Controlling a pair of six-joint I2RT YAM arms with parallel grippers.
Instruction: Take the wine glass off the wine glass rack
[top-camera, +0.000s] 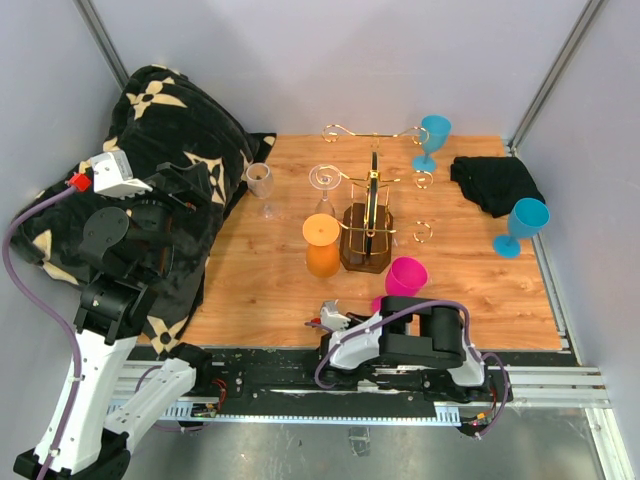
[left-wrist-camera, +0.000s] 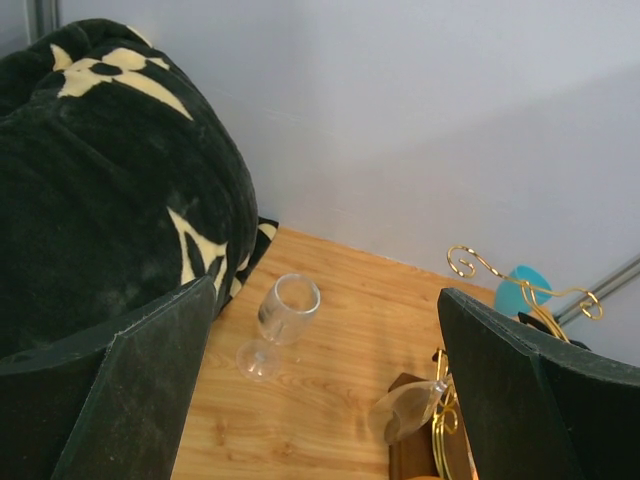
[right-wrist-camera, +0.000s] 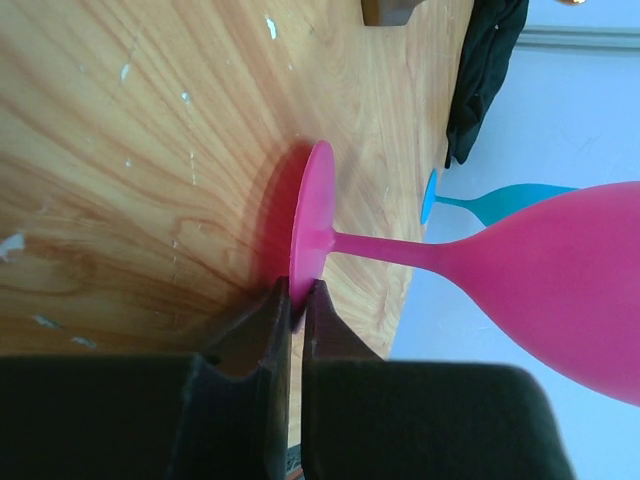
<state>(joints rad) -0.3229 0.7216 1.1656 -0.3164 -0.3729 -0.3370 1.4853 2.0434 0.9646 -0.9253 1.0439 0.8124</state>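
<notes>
My left gripper (left-wrist-camera: 325, 292): jaws wide apart, holding nothing, raised beside the black patterned blanket (top-camera: 180, 130); my right gripper (right-wrist-camera: 296, 297): jaws pressed together, tips at the foot rim of the pink glass (right-wrist-camera: 520, 270), low over the table (top-camera: 260, 290); wine glass rack (top-camera: 366, 240): mid-table; clear wine glass (top-camera: 322, 180): hanging at the rack's left arm; orange glass (top-camera: 322, 250): just beside its base.

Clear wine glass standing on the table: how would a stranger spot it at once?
On the wooden table, look to the left edge, where a black blanket with cream flowers is heaped. Right beside it, left of the gold rack, stands the clear wine glass. It is the only see-through glass standing upright; the pink glass and the blue glasses also stand, but are coloured.
</notes>
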